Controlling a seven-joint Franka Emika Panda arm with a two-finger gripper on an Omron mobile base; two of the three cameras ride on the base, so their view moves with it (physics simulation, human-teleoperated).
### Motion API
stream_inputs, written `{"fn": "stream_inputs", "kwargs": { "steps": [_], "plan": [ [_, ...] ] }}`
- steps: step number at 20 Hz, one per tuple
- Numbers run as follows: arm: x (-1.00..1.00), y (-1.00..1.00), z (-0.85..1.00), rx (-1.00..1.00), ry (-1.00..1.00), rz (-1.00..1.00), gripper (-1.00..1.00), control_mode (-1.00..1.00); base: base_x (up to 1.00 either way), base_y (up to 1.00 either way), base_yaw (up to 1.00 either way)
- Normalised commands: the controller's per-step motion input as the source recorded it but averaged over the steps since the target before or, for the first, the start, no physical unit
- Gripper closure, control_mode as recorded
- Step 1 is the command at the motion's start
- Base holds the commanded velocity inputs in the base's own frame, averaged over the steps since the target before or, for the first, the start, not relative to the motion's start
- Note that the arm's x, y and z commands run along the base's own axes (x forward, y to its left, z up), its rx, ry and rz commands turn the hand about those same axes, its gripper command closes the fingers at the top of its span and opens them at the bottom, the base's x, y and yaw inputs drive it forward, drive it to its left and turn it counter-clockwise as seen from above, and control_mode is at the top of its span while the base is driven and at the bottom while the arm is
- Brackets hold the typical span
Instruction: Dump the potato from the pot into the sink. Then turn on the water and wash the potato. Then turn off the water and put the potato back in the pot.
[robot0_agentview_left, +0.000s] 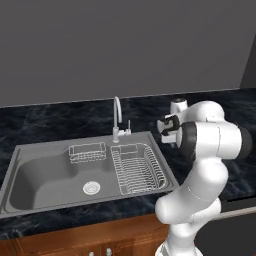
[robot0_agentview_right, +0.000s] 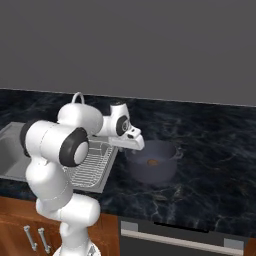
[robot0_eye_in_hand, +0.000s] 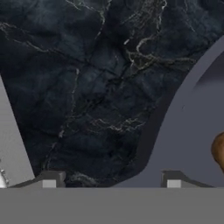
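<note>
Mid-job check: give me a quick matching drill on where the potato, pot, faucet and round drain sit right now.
Things:
1. potato
2. pot
3. faucet
4. drain

Places:
A. back edge of the sink
B. on the dark counter, right of the sink
C. inside the pot
D. floor of the sink basin

Pairs: 1-C, 2-B, 3-A, 4-D
</note>
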Motion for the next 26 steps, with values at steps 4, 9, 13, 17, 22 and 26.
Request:
{"fn": "stream_inputs", "kwargs": {
  "steps": [4, 9, 13, 17, 22, 26],
  "plan": [
    [-0.16, 0.0, -0.28, 0.02, 0.0, 0.0, 1.0, -1.0, 0.0, 0.0, 0.0],
    [-0.72, 0.04, 0.15, 0.05, -0.1, 0.0, 1.0, -1.0, 0.0, 0.0, 0.0],
    [-0.77, 0.2, 0.55, 0.07, -0.09, 0.0, 1.0, -1.0, 0.0, 0.0, 0.0],
    [-0.64, 0.38, 0.88, 0.04, -0.01, 0.0, 1.0, -1.0, 0.0, 0.0, 0.0],
    [-0.47, 0.51, 1.0, 0.0, 0.0, 0.0, 1.0, -1.0, 0.0, 0.0, 0.0],
    [-0.14, 0.62, 1.0, 0.0, 0.03, 0.0, 1.0, -1.0, 0.0, 0.0, 0.0]
  ]
}}
